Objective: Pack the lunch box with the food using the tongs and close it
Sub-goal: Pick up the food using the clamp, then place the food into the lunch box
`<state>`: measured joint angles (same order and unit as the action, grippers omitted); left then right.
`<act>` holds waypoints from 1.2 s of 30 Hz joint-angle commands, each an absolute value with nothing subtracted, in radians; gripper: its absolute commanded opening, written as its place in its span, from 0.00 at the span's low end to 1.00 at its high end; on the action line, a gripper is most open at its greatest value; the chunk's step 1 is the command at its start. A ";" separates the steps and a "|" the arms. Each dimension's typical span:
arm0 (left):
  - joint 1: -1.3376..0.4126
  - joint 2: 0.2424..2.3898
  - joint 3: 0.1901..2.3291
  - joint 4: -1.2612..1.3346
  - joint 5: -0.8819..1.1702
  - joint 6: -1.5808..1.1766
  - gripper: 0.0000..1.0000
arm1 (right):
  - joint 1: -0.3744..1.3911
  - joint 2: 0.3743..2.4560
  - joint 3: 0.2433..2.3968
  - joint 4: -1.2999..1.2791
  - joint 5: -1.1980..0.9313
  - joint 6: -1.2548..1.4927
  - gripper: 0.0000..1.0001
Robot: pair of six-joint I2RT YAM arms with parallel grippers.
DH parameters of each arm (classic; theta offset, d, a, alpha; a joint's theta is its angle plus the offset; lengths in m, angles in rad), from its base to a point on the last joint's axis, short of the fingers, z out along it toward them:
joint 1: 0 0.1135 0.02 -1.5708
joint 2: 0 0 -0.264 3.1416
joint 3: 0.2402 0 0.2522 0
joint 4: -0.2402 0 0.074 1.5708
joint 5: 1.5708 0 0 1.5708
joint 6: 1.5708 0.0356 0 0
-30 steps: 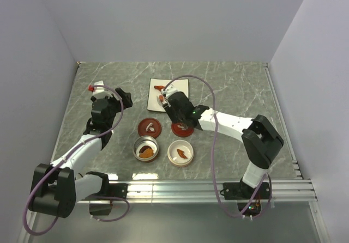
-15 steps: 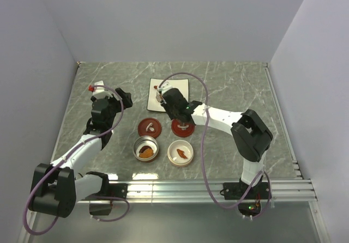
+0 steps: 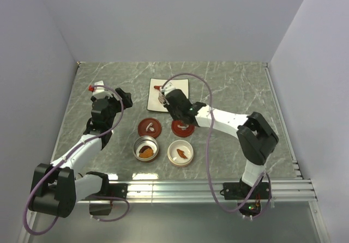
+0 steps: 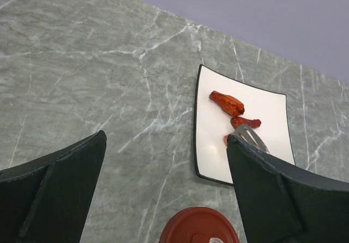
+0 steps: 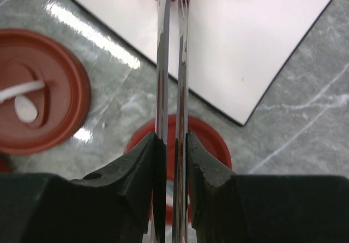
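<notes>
The right gripper [image 5: 172,145] clamps the tongs [image 5: 173,63], squeezing their tips nearly together at a red morsel [image 4: 245,122] on the white plate [image 4: 210,150]. That thin pinch (smooth metal) could let it slip on lifting. The right arm [image 3: 223,120] reaches forward-left over a red lid [image 5: 215,145]; the left gripper [image 4: 166,145] gapes empty.
</notes>
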<state>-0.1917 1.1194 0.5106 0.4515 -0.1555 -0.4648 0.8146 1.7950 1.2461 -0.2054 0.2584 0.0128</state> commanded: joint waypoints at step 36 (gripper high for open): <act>-0.195 1.101 0.509 0.502 -0.161 -0.465 1.00 | 1.215 1.203 0.865 -0.230 0.218 0.097 0.25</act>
